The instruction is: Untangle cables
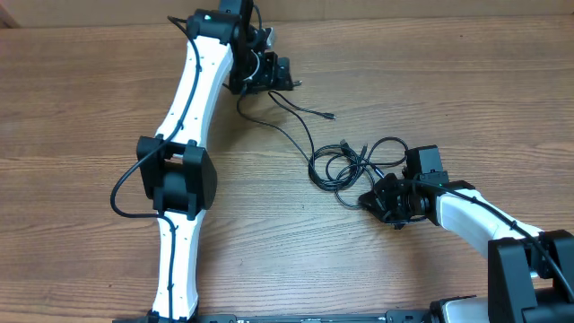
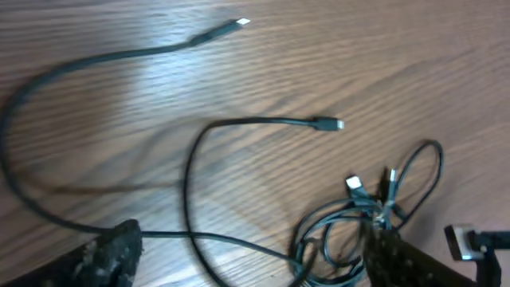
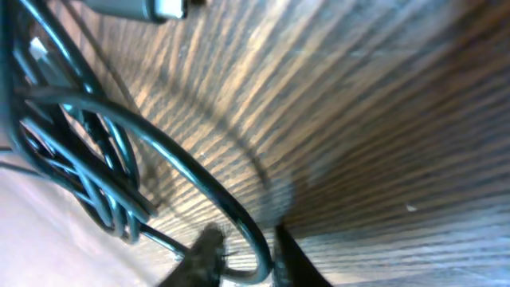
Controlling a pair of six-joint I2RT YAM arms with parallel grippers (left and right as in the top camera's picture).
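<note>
Right of the table's centre, finding the cables (image 1: 345, 166) lying as one loose knot of black loops, flat on the wooden table (image 1: 81, 99). Tracing two strands running far-left out of the knot: one ending in a free plug (image 1: 331, 117), the other curving on toward the left gripper (image 1: 273, 76) on the far side. Counting four plug ends from the left wrist camera: two lying apart on bare wood, two bunched at the knot. Unable to fix the number of separate cords inside the knot. Counting two arms, one gripper each. Noting the left gripper standing released, fingers (image 2: 107, 251) spread wide, one strand passing just beside the left-hand finger, nothing grasped. Noting the right gripper (image 1: 381, 199) sitting at the near-right edge of the knot. Seeing, from the right wrist camera, one curved loop (image 3: 239, 215) passing between the two fingertips (image 3: 209, 253), set narrowly apart. Unable to tell whether pinching that loop or merely straddling it.
</note>
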